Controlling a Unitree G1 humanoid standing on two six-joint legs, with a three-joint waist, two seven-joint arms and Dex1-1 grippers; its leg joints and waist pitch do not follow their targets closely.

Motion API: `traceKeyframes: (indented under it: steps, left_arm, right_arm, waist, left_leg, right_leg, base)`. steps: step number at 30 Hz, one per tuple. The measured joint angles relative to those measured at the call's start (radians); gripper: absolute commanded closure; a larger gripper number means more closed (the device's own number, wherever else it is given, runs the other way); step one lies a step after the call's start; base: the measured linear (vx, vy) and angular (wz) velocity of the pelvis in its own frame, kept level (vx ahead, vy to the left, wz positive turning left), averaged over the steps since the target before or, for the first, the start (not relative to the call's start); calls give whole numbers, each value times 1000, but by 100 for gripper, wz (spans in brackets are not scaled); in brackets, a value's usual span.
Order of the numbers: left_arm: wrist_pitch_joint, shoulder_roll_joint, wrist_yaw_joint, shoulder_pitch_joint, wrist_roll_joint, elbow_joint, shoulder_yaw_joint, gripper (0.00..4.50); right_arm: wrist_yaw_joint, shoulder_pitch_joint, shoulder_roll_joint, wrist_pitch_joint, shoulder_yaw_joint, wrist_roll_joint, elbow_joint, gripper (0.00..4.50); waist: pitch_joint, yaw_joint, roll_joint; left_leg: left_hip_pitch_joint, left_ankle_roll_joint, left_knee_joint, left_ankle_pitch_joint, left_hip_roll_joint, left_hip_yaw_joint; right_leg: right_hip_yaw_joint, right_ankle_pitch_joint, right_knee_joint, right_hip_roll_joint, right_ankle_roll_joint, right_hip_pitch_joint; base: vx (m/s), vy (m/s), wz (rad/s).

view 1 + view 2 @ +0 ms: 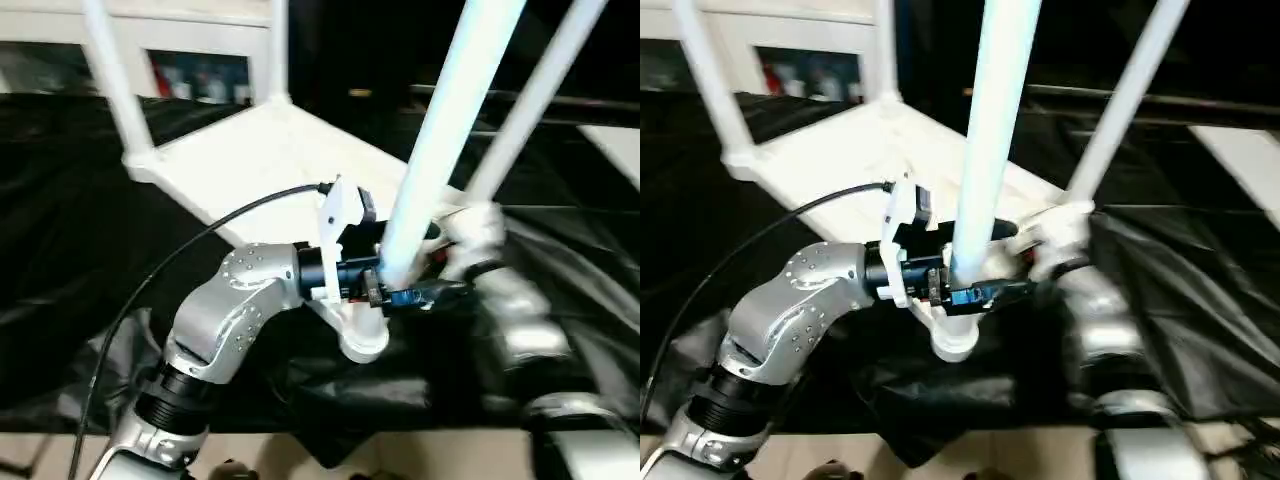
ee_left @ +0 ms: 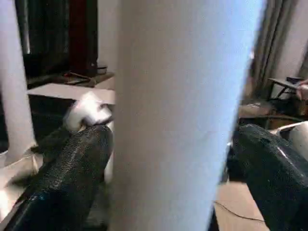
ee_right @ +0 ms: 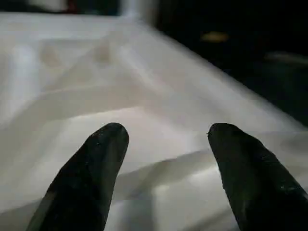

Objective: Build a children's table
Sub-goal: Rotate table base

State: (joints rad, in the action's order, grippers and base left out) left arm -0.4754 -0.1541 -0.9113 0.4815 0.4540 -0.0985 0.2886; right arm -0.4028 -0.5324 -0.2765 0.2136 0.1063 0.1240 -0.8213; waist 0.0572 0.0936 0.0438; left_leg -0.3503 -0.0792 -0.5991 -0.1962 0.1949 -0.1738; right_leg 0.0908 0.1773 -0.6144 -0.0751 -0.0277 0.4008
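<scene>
– Tabletop [image 1: 270, 150] position?
– Lies upside down on black cloth [image 1: 60, 220], ribbed side up, so the corner sockets face up to take legs. Counts four legs standing in those corners, by the look of it.
– And left gripper [image 2: 171, 139]?
– Brackets near leg [image 1: 450, 130] around mid-length, well above its corner socket [image 1: 365, 340]. Fingers [image 2: 72, 163] spread wide, one each side of the tube; no real squeeze to be made out. Probably there to steady it or press it home.
– Right gripper [image 3: 166, 132]?
– Hovers over the tabletop's underside close beside that leg, fingers apart, nothing between them. Likely placed to hold the top down.
– Risk?
– Pushing off-axis: could jam the leg rather than seat it.
</scene>
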Motion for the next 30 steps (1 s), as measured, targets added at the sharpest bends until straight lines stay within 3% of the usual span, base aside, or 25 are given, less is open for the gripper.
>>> traceKeyframes:
  steps: [4, 8, 12, 16, 21, 30]
  left_arm:
    - [13, 1, -10, 1, -5, 10, 0, 2]
    - [50, 0, -23, 7, -18, 39, 2, 2]
    - [56, -5, -25, 6, -17, 38, 1, 2]
    - [56, -1, -24, 5, -17, 35, 1, 2]
    - [57, 8, -18, 0, -17, 34, -3, 2]
    - [66, 49, 1, -1, -32, 48, 3, 2]
  right_arm:
    - [74, 55, -29, 7, 41, -13, 1, 137]
    - [141, 60, -45, -31, 2, -65, -110, 137]
    - [153, 9, -24, -68, -27, -96, -180, 137]
    - [115, -41, 12, -76, -39, -100, -209, 137]
    - [81, -101, 55, -70, -52, -101, -283, 137]
    - [66, -137, 90, -57, -80, -141, -318, 137]
  waist:
    - [0, -7, 0]
    - [0, -17, 1]
    - [1, -25, 3]
    - [1, -26, 14]
    - [5, -43, 36]
    - [4, -57, 41]
  left_leg:
    - [-2, 2, 0, -1, 0, -1]
    - [-4, 2, 0, -1, 0, -1]
    - [-5, 3, -2, 0, 0, -1]
    - [-6, 3, -2, 0, 1, -1]
    - [-8, 3, -2, 0, 2, -1]
    - [-8, 3, -2, 0, 3, -2]
  right_leg:
    - [0, 1, 1, 0, 0, 0]
    - [0, 1, 0, 0, 0, 1]
    - [0, 3, -1, 0, 3, 1]
    - [0, 3, -1, -1, 3, 1]
    - [1, 0, -2, 0, -2, 4]
    - [1, 0, -1, 0, -3, 5]
  base:
    - [0, 0, 0]
    - [0, 0, 0]
    - [0, 0, 0]
    - [0, 0, 0]
    - [0, 0, 0]
    - [0, 0, 0]
